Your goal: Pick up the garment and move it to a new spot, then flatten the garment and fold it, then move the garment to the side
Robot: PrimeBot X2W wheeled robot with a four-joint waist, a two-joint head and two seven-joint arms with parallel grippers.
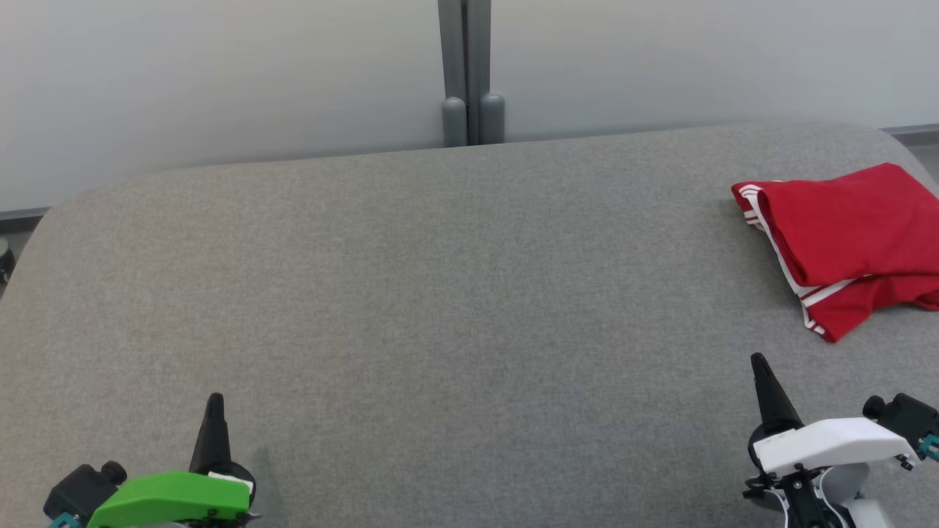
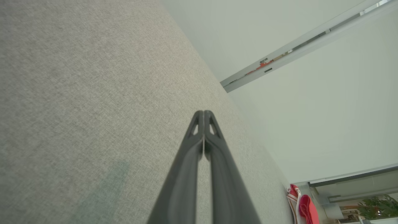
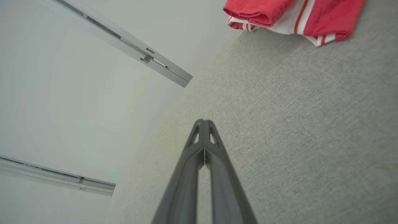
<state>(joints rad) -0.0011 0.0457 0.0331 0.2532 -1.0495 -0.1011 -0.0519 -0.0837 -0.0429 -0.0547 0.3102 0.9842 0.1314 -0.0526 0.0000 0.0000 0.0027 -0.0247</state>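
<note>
- The garment (image 1: 843, 227), by the surface's (image 1: 440, 293) far right corner, runs off the head view's right edge, so its full outline cannot be told.
- The left wrist view's bottom edge cuts it to a thin sliver, and the right wrist view's top edge cuts off most of it.
- The head view's bottom edge cuts off the left gripper (image 1: 214, 402) and right gripper (image 1: 760, 363), and each one's 2 fingers overlap into 1 spike.
- Greenery (image 2: 371, 207) beyond the surface is too small to identify.
</note>
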